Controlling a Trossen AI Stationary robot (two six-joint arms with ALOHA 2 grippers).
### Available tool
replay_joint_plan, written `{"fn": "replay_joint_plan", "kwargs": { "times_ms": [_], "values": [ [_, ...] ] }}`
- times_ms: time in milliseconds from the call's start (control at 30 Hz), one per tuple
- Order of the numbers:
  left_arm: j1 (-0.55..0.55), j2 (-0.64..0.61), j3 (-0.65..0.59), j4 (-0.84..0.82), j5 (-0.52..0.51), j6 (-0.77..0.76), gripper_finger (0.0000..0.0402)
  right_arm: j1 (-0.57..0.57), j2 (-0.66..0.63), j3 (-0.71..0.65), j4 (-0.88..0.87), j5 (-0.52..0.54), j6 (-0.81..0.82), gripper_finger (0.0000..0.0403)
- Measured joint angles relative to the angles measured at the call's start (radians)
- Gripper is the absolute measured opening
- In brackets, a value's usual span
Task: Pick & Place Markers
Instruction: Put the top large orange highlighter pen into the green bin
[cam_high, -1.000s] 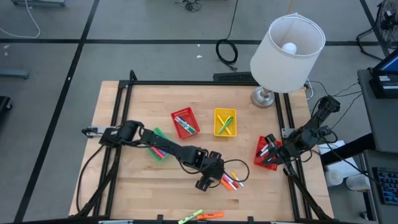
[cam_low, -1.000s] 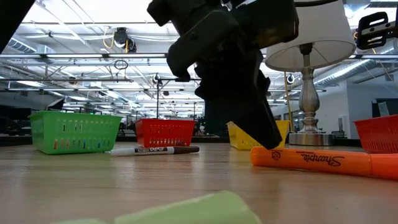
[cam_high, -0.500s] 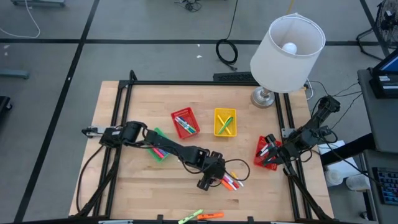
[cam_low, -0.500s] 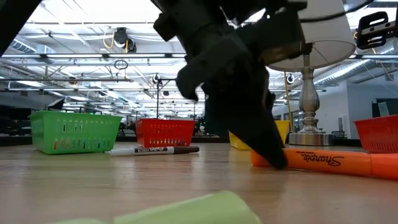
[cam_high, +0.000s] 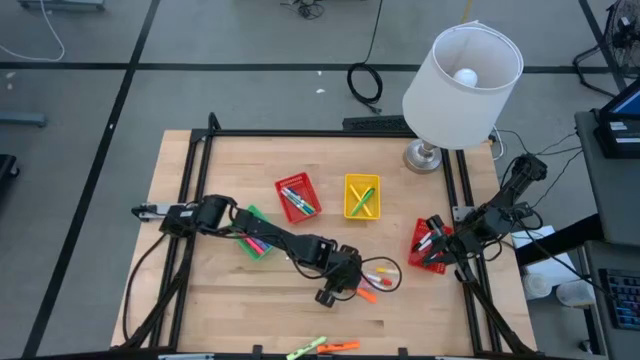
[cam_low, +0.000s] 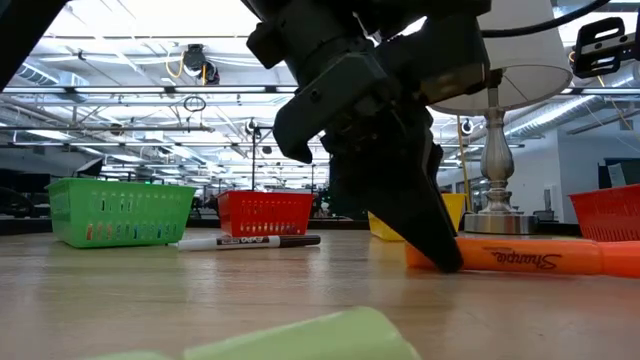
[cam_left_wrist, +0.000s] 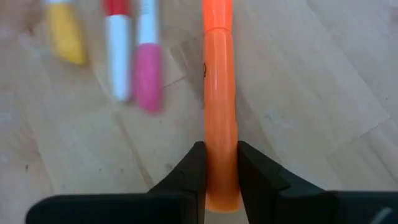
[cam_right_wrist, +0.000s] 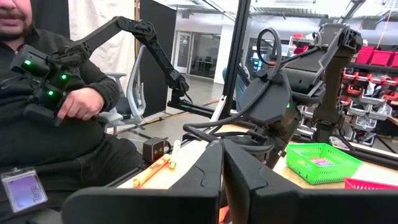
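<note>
A: Worktop (cam_high: 200, 300) layout: baskets mid and far, loose markers toward the near right of centre. Left end effector (cam_high: 352, 288) is down there, fingers (cam_left_wrist: 189, 171) pinched on the orange marker (cam_left_wrist: 219, 106), which lies flat on the wood.

B: Grip looks centred across the barrel. I'd confirm it's firm, then lift straight up to clear the pink marker (cam_left_wrist: 148, 78) just beside it.

A: Right end effector (cam_right_wrist: 222, 163) is shut on nothing, parked at the right edge.
</note>
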Motion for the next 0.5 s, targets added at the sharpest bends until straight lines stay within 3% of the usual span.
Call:
{"fn": "replay_joint_plan", "kwargs": {
  "times_ms": [300, 500],
  "values": [
    [-0.019, -0.057, -0.003, -0.12, -0.007, 0.049, 0.0069, 0.0, 0.0, 0.0, 0.0, 0.0, 0.001, 0.0001],
    [-0.046, -0.243, -0.003, -0.327, -0.182, 0.08, 0.0069, 0.0, 0.001, 0.0, 0.001, -0.002, 0.003, 0.0001]
  ]
}}
